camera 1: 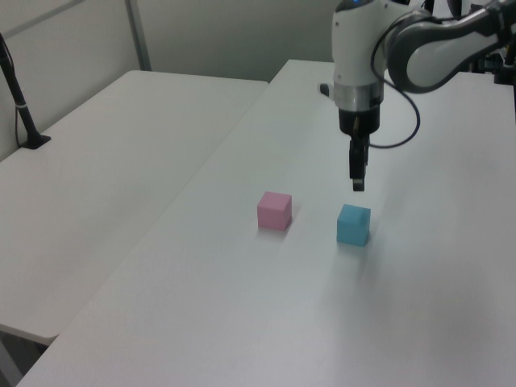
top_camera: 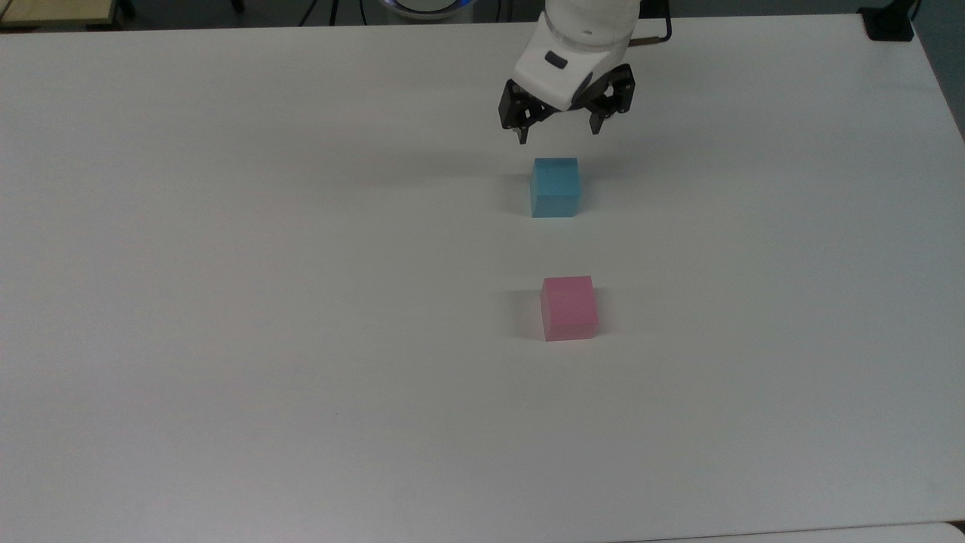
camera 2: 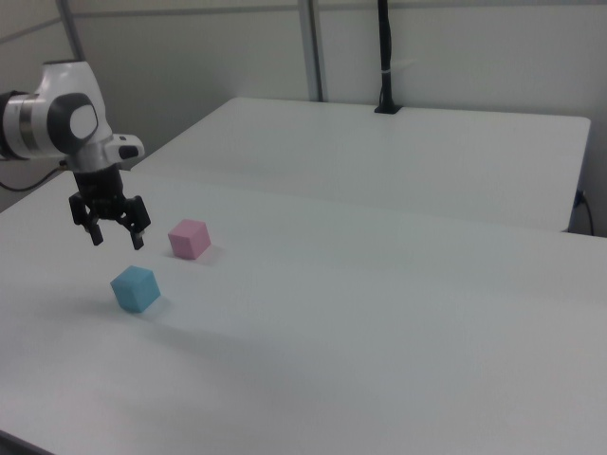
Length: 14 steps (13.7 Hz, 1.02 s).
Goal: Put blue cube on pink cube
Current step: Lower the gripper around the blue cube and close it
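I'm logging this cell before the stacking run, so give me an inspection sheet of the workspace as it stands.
Surface: white table, bare but for two cubes.
Job's things: blue cube and pink cube both on the table, apart, not stacked.
Clutter: nothing seen.
Grippers: gripper open, above the blue cube, holding nothing.
Cables: black cable looping beside the arm's wrist.
Surroundings: second white table alongside; black post on it.

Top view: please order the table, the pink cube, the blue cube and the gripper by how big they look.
1. table, by far
2. gripper, open, with its black fingers
3. pink cube and blue cube: near alike; the pink cube lies lower in the picture and may be nearer the camera, so I do not rank them.
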Available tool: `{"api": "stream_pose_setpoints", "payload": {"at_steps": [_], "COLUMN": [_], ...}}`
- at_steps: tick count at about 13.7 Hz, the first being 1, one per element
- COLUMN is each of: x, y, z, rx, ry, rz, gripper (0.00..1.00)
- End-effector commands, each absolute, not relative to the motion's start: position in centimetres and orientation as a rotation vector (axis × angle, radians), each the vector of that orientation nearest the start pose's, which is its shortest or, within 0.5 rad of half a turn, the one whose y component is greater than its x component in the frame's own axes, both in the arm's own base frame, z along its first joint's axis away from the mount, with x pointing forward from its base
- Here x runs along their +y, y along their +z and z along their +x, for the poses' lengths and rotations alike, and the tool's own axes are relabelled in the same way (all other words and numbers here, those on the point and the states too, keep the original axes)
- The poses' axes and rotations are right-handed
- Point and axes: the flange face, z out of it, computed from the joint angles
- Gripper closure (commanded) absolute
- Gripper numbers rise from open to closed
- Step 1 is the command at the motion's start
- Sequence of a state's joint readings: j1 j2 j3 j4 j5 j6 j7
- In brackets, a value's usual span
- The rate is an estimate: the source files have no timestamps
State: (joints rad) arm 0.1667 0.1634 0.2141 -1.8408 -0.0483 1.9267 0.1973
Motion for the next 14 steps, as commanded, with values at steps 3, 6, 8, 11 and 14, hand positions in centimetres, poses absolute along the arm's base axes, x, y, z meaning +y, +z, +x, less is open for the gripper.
{"api": "stream_pose_setpoints", "payload": {"at_steps": [3, 6, 8, 11, 14], "x": [22.9, 22.6, 22.7, 23.9, 23.9], "y": [38.2, 35.0, 33.7, 32.2, 32.6], "z": [55.6, 56.0, 56.0, 56.1, 56.3], "rx": [-0.312, -0.307, -0.312, -0.253, -0.259], "ry": [0.160, 0.195, 0.190, 0.166, 0.151], "rz": [-3.175, -3.202, -3.209, -3.212, -3.220], "gripper": [0.00, 0.00, 0.00, 0.01, 0.47]}}
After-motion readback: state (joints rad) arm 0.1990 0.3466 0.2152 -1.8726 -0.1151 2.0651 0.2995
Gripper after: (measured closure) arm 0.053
